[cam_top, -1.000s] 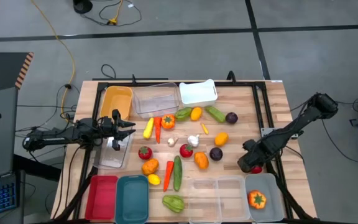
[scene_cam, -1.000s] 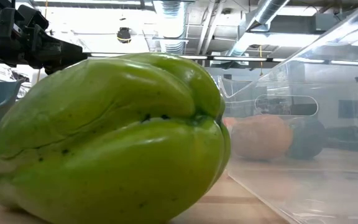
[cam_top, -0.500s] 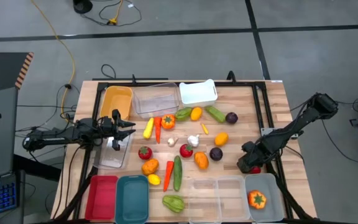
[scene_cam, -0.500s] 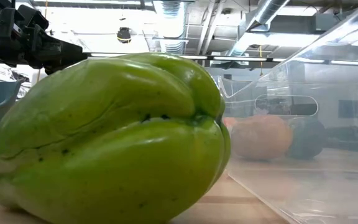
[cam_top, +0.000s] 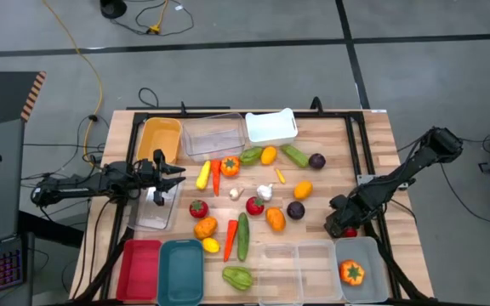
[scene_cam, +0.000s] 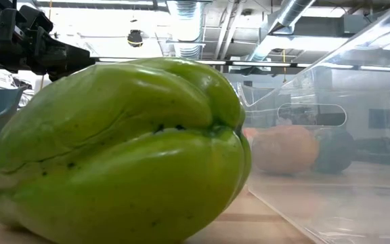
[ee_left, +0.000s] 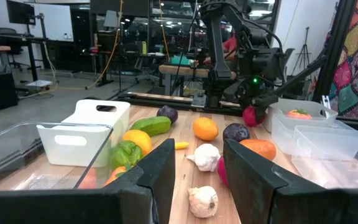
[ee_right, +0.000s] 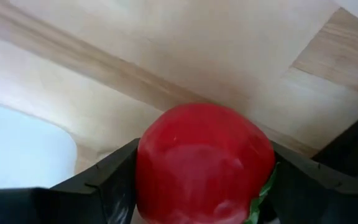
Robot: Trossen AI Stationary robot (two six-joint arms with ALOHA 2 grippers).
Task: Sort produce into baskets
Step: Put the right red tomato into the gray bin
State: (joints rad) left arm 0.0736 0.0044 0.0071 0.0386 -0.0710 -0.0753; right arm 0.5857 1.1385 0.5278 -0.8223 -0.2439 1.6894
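My right gripper (cam_top: 344, 226) is near the table's right edge, shut on a red toy fruit (ee_right: 204, 165) with a green leaf, just far of a pale blue-grey bin (cam_top: 361, 255) that holds an orange-red tomato (cam_top: 351, 272). My left gripper (cam_top: 173, 177) is open and empty at the table's left, over a clear bin (cam_top: 154, 212); in the left wrist view its fingers (ee_left: 160, 171) frame the scattered produce. Carrots, peppers, garlic (cam_top: 264, 191) and other produce lie on the wood mid-table. My right gripper pinches the red fruit's two opposite sides (ee_right: 145, 168) between its two fingers, which come from above, pointing down. The fruit fills the gap between the fingers, its leaf (ee_right: 261, 198) at one side. I cannot tell whether it is clear of the table.
Orange (cam_top: 160, 136), clear (cam_top: 213, 134) and white (cam_top: 270, 126) bins line the far edge. Red (cam_top: 139, 268), teal (cam_top: 180, 270) and clear (cam_top: 300, 270) bins line the near edge. A green pepper (scene_cam: 114, 149) fills the low view.
My right gripper has shifted a little toward the table's near edge and closed on the red fruit.
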